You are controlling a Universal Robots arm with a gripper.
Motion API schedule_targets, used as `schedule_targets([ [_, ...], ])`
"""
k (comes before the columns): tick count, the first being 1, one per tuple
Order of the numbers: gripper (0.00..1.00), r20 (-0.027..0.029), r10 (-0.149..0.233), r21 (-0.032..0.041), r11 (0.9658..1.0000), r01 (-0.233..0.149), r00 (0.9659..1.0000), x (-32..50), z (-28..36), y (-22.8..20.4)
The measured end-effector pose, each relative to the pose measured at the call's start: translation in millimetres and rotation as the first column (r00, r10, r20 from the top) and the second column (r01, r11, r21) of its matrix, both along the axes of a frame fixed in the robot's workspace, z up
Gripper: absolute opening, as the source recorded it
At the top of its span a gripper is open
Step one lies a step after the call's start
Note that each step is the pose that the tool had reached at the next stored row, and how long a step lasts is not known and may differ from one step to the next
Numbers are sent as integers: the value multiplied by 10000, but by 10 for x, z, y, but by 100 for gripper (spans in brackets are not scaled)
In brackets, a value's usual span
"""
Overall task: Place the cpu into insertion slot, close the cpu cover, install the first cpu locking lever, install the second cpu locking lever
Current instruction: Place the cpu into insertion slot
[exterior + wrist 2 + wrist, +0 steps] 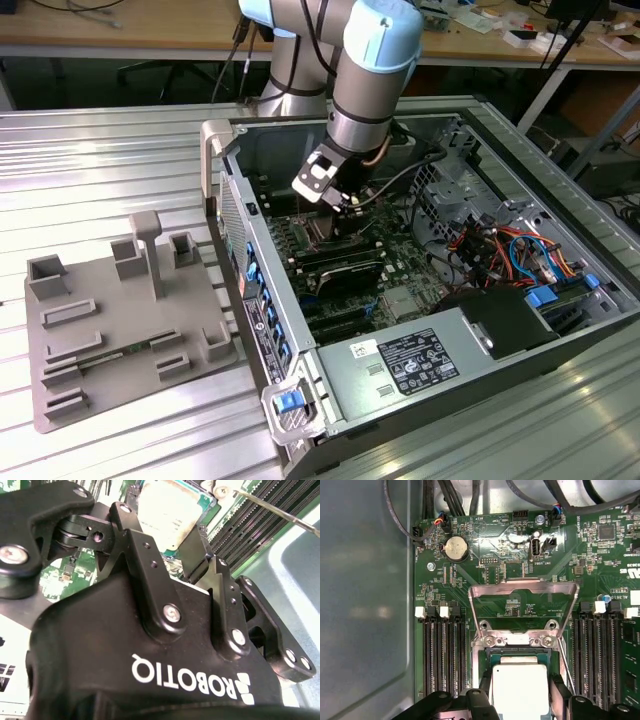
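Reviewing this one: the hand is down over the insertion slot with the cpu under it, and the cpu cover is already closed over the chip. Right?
Not quite. The cpu cover is open, tipped back on its hinge away from the cpu, as the first wrist view shows. The hand is indeed down over the insertion slot with the cpu under it.

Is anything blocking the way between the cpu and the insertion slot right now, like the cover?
Nothing visible does. The cpu cover is flipped open, back off the insertion slot. The cpu, gripped in the hand, hangs right at the slot's uncovered recess.
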State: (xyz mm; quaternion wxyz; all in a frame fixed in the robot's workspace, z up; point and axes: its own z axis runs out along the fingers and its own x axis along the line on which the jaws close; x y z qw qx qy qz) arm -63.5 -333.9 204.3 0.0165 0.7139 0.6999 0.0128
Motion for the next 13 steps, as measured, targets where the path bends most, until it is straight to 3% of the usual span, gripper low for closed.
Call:
schedule_targets([
  [5,54,-1,-191,-2,9998,191,9998,0,2,0],
  [13,54,-6,-192,-12,9998,192,9998,8,-26,0],
])
